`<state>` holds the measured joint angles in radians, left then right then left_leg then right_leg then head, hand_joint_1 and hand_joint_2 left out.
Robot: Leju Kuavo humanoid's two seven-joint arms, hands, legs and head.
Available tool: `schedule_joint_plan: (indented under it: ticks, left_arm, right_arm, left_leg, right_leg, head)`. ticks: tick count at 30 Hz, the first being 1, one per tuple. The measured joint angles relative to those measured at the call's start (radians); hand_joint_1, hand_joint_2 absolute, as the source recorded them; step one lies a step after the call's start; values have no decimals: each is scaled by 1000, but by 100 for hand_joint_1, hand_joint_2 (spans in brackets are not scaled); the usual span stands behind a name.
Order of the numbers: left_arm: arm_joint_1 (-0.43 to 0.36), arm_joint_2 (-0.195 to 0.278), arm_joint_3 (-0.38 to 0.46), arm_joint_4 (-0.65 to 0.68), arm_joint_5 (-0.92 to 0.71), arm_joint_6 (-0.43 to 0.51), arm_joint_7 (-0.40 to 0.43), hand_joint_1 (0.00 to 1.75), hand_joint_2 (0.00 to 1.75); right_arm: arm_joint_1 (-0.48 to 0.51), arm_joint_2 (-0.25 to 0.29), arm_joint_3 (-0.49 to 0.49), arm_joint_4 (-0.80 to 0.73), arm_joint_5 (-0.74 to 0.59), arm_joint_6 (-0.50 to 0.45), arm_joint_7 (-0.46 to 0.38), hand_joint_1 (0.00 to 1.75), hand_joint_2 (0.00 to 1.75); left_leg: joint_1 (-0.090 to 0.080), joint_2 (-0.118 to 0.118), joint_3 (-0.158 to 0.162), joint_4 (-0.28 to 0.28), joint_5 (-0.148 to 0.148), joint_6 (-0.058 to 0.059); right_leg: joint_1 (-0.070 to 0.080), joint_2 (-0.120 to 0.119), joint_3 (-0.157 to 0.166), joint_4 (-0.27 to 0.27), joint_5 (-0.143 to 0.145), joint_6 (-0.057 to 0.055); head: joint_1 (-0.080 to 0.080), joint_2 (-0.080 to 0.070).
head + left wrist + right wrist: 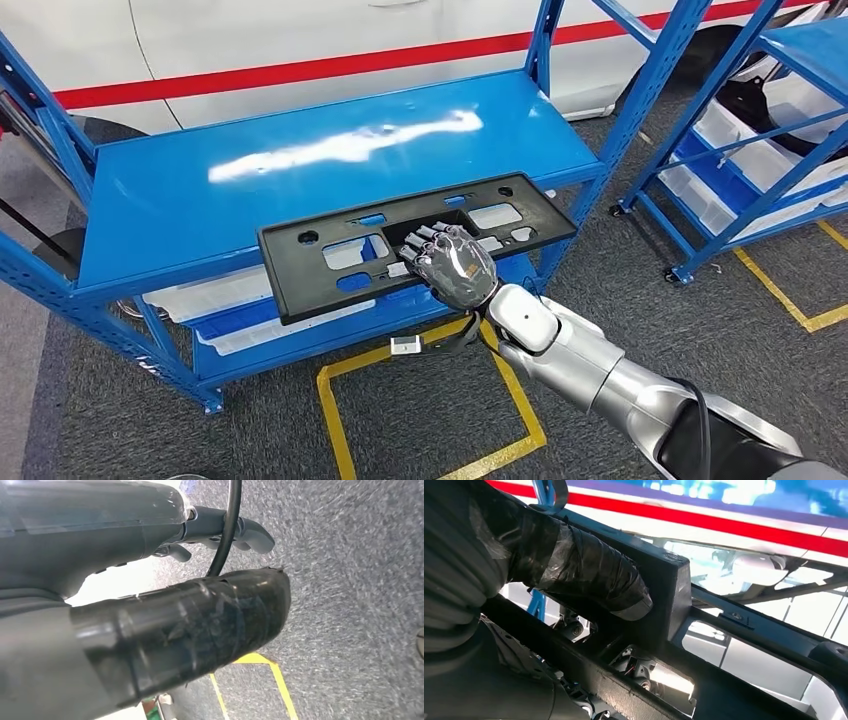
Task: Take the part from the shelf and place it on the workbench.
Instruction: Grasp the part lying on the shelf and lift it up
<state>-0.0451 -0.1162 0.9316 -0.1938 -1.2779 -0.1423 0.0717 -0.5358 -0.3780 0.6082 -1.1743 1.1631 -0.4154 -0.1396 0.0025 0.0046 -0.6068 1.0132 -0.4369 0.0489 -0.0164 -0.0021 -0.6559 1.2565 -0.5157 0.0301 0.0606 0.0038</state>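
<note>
The part [330, 250] is a long flat black plastic plate with several cut-outs. It is held slanted in the air in front of the front edge of a blue shelf top [300, 170]. My right hand [455, 265] grips the part near its middle, fingers curled over the top at a cut-out. In the right wrist view my taped thumb [589, 575] presses against the part's black frame [674, 585]. My left hand [200, 580] hangs over grey carpet, holding nothing, its fingers apart.
A white car with a red stripe [300, 40] stands right behind the shelf. White parts [200, 300] lie on the lower shelf. A second blue rack [760, 150] with white parts stands at the right. Yellow lines [430, 400] mark the grey carpet.
</note>
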Motion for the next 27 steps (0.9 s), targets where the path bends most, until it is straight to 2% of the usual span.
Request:
schedule_joint_plan:
  ticks: [1, 2, 3, 4, 6, 7, 8, 9, 11, 12, 13, 14, 15, 16, 18, 19, 20, 21, 22, 23, 24, 26, 27]
  left_arm:
    - [0, 0, 0, 0, 0, 0, 0, 0, 0]
    - [0, 0, 0, 0, 0, 0, 0, 0, 0]
    - [0, 0, -1, 0, 0, 0, 0, 0, 0]
    - [0, 0, -1, 0, 0, 0, 0, 0, 0]
    - [2, 1, -1, 0, -1, 0, -1, 0, 0]
    - [2, 1, -1, 0, -2, 0, -2, 0, 0]
    - [3, 2, -1, 0, -2, 0, -3, 0, 0]
    - [2, 2, -1, 0, -3, -1, -3, 0, 0]
    - [2, 1, -1, 0, -3, -2, -3, 0, 0]
    - [2, 1, -1, 0, -3, -2, -3, 0, 0]
    - [2, 1, -1, 0, -3, -2, -3, 0, 0]
    - [2, 2, -1, 0, -3, -2, -3, 0, 0]
    - [2, 2, -1, 0, -4, -2, -2, 0, 0]
    - [1, 2, -1, 0, -5, -2, -2, 0, 0]
    - [2, 3, -1, 0, -8, -2, -1, 0, 0]
    - [3, 3, -1, 0, -8, -1, -1, 0, 0]
    - [3, 3, -1, 0, -9, -1, -1, 0, 0]
    - [3, 3, -1, 0, -9, -1, 0, 0, 0]
    - [2, 2, -1, 0, -9, -1, 0, 0, 0]
    - [2, 2, -1, 0, -9, -1, 0, 0, 0]
    - [1, 1, -1, 0, -9, -2, 0, 0, 0]
    - [3, 1, -1, 0, -9, -1, 0, 0, 0]
    - [4, 1, -1, 0, -9, -1, 0, 0, 0]
  right_arm:
    - [-2, 0, 0, 1, 0, 0, 0, 175, 175]
    - [-3, 0, 0, 1, 0, 0, 0, 175, 175]
    - [-4, 0, 0, 1, 0, 0, 0, 175, 175]
    - [-5, 0, 0, 1, -1, 0, 1, 175, 175]
    - [-6, 0, 0, 3, -4, 0, 3, 175, 175]
    - [-7, 0, 1, 4, -6, 1, 4, 175, 175]
    - [-7, 0, 1, 5, -9, 2, 4, 175, 175]
    - [-7, 0, 1, 5, -11, 3, 4, 175, 175]
    - [-7, 1, 2, 6, -14, 7, 5, 175, 175]
    - [-7, 2, 2, 7, -14, 10, 5, 175, 175]
    - [-6, 2, 2, 9, -15, 14, 5, 175, 175]
    - [-6, 2, 3, 11, -15, 16, 6, 175, 175]
    - [-6, 2, 3, 13, -15, 18, 7, 175, 175]
    - [-6, 2, 4, 14, -15, 19, 8, 175, 175]
    - [-7, 4, 4, 15, -16, 19, 11, 175, 175]
    - [-8, 5, 4, 15, -16, 20, 13, 175, 175]
    - [-9, 6, 4, 16, -16, 20, 15, 175, 175]
    - [-9, 7, 4, 17, -16, 20, 16, 175, 175]
    - [-8, 8, 4, 19, -16, 21, 16, 175, 175]
    - [-8, 8, 4, 20, -16, 22, 16, 175, 175]
    - [-8, 8, 4, 21, -16, 23, 16, 175, 175]
    - [-8, 9, 4, 24, -16, 24, 17, 175, 175]
    - [-7, 9, 5, 26, -16, 24, 17, 175, 175]
  left_leg:
    - [-1, 0, -13, 9, 5, -3]
    - [-2, -1, -22, 16, 10, -8]
    - [-3, -1, -27, 20, 15, -13]
    - [-3, -1, -31, 21, 23, -18]
    - [-4, -3, -36, 20, 34, -31]
    - [-3, -5, -43, 27, 22, -38]
    - [-2, -6, -54, 48, -8, -44]
    - [0, -7, -67, 88, -56, -50]
    - [5, -7, -98, 210, -149, -62]
    - [7, -7, -105, 265, -167, -66]
    - [8, -7, -102, 298, -162, -69]
    - [10, -7, -83, 298, -136, -70]
    - [11, -8, -45, 261, -105, -69]
    - [11, -16, 7, 197, -87, -66]
    - [9, -35, 117, 41, -95, -54]
    - [7, -42, 149, -8, -107, -48]
    - [5, -42, 162, -34, -112, -43]
    - [6, -37, 157, -39, -105, -37]
    - [8, -29, 150, -43, -93, -30]
    - [10, -20, 140, -46, -80, -20]
    - [12, -10, 128, -49, -67, -12]
    - [10, 7, 100, -43, -47, -3]
    - [9, 16, 84, -38, -38, -2]
  right_leg:
    - [2, 0, 53, -71, 7, -5]
    - [4, 1, 101, -140, 1, -10]
    - [7, 1, 132, -190, -10, -15]
    - [11, 1, 146, -218, -20, -19]
    - [11, -1, 137, -230, -6, -31]
    - [8, -4, 129, -234, 5, -40]
    - [5, -6, 117, -238, 18, -50]
    - [3, -8, 105, -240, 31, -57]
    - [3, -9, 74, -238, 56, -62]
    - [3, -10, 57, -236, 68, -60]
    - [3, -10, 39, -234, 79, -59]
    - [2, -10, 22, -231, 90, -56]
    - [2, -9, 7, -228, 100, -53]
    - [1, -7, -6, -225, 110, -49]
    - [2, 0, -22, -221, 130, -37]
    - [2, 3, -26, -223, 141, -31]
    - [2, 6, -28, -228, 153, -25]
    - [2, 9, -30, -234, 163, -19]
    - [1, 11, -34, -235, 159, -14]
    - [1, 12, -42, -220, 134, -9]
    - [0, 11, -56, -186, 91, -5]
    - [-2, 8, -89, -62, -9, 3]
    - [-3, 8, -101, 2, -33, 7]
  head:
    - [0, 0]
    - [0, 0]
    - [0, 0]
    - [0, 0]
    - [0, 0]
    - [0, 0]
    - [-1, 0]
    - [-1, 0]
    - [-2, 0]
    - [-2, 0]
    - [-2, 0]
    - [-2, 0]
    - [-2, 0]
    - [-2, 0]
    - [-2, 0]
    - [-2, 0]
    - [-2, 0]
    - [-2, 0]
    - [-2, 0]
    - [-2, 0]
    - [-1, 0]
    - [-1, 0]
    - [-1, 0]
